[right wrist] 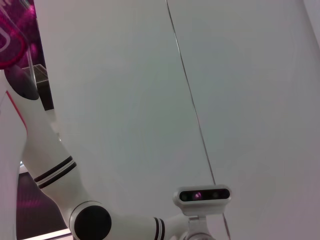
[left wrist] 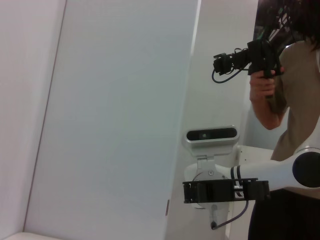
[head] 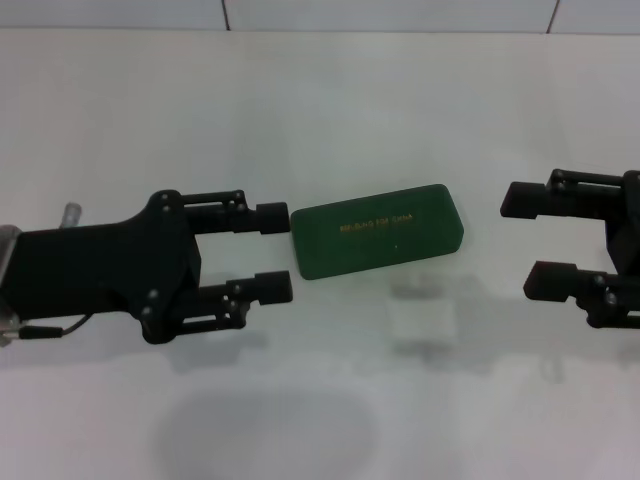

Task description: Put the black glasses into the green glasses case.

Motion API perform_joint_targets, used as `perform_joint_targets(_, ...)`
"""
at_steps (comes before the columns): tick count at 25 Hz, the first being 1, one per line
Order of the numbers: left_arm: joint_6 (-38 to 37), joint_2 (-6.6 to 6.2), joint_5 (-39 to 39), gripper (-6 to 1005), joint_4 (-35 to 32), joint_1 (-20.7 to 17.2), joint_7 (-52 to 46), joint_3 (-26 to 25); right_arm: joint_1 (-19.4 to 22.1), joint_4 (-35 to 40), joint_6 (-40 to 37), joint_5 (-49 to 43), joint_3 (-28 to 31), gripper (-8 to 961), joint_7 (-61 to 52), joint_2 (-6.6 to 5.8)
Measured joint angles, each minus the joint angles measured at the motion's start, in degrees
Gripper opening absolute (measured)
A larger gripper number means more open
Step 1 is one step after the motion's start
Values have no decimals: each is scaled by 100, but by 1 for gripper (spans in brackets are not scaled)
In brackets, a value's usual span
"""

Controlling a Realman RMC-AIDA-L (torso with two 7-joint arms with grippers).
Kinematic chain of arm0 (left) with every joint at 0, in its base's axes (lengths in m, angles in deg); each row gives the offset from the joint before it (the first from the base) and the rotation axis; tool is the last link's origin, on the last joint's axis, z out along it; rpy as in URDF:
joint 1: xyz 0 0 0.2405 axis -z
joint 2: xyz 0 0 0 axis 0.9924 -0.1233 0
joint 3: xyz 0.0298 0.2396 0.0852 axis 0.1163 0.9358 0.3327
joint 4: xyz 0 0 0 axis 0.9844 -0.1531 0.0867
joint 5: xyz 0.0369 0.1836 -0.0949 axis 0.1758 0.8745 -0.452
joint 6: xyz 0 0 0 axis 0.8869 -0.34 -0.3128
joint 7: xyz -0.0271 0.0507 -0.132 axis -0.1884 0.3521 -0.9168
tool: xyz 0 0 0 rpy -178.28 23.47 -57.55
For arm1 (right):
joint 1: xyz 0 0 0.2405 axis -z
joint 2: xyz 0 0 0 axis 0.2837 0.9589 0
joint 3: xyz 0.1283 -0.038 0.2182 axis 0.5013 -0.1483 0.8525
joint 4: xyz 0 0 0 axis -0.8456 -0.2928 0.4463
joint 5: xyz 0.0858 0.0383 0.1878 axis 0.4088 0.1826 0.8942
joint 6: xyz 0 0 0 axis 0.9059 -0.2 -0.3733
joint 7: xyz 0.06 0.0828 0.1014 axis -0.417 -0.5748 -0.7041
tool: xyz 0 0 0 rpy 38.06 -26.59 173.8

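The green glasses case [head: 379,242] lies closed on the white table in the head view, gold lettering on its lid. The black glasses are out of view. My left gripper [head: 273,254] is open, its fingertips just left of the case's left end. My right gripper [head: 532,240] is open, a little way right of the case. Both hover well above the table and hold nothing. The wrist views show only walls, a person and the robot's body, not the case.
The white table [head: 320,120] stretches around the case. A faint pale patch [head: 423,322] lies just in front of the case. In the left wrist view a person [left wrist: 287,90] holds a black device beside the robot's right wrist camera [left wrist: 211,135].
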Motion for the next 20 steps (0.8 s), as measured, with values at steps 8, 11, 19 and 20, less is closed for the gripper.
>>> perform_joint_targets(8, -12, 70, 31, 613, 83, -51, 3, 19, 47, -84, -5, -1, -108, 658, 24, 8)
perform_joint_targets(11, -20, 70, 31, 613, 93, -53, 5, 13, 50, -211, -3, -1, -117, 658, 43, 9)
perform_joint_targets(19, -26, 57, 31, 613, 100, -57, 8, -2, 47, -312, 11, 0, -119, 658, 82, 11)
perform_joint_targets(20, -26, 53, 31, 613, 114, -57, 9, -2, 45, -312, 20, -1, -122, 658, 99, 15)
